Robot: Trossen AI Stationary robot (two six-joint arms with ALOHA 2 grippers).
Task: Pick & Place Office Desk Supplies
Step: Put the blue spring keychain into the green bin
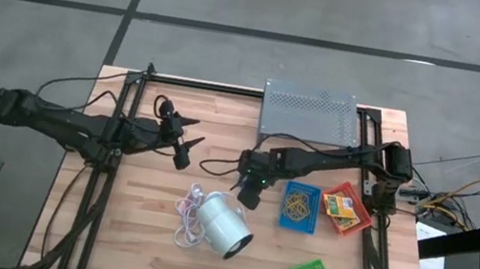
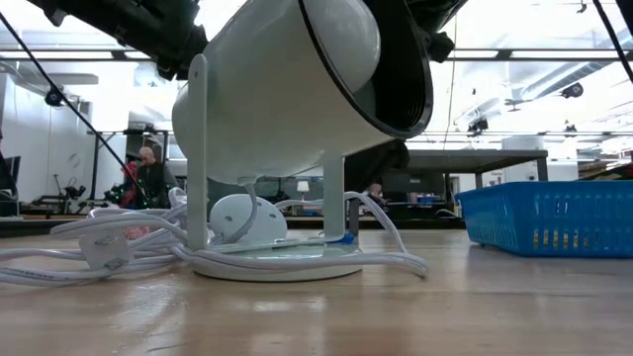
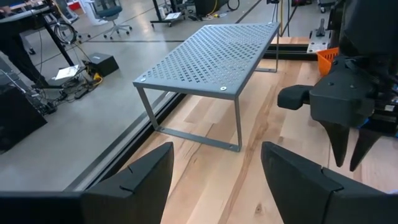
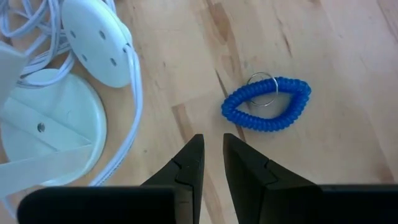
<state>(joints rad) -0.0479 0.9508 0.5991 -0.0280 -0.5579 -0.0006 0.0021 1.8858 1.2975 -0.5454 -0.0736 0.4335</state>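
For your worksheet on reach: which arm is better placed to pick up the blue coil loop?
The right. Its gripper hangs just short of the blue coil loop, fingers barely apart. The left gripper waits farther off, facing the metal stand.

The high view looks straight down on the table (image 1: 136, 244). The low view sits at table height, very near the white lamp (image 2: 287, 109), which the right wrist view also shows from above.

White corded cylinder (image 1: 225, 226), grey perforated stand (image 1: 310, 114)
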